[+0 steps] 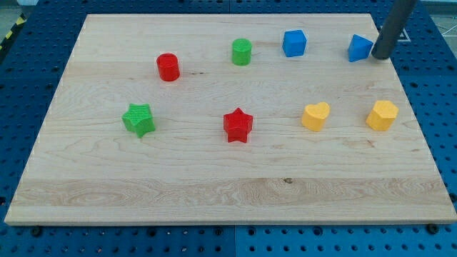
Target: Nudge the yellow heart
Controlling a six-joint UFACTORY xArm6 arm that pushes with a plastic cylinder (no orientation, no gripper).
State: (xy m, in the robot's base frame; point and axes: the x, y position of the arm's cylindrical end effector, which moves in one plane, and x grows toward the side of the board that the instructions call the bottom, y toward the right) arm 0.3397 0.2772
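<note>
The yellow heart (315, 116) lies on the wooden board at the view's right of centre. My tip (380, 56) is at the view's upper right, touching or just beside the right side of a blue triangular block (359, 48). The tip is well above and to the right of the yellow heart, apart from it. The rod rises out of the view's top right.
A yellow hexagon (382, 115) lies right of the heart. A red star (238, 125) is left of it. A blue cube (293, 43), green cylinder (242, 51), red cylinder (168, 67) and green star (138, 119) lie elsewhere. The board's right edge (418, 107) is near.
</note>
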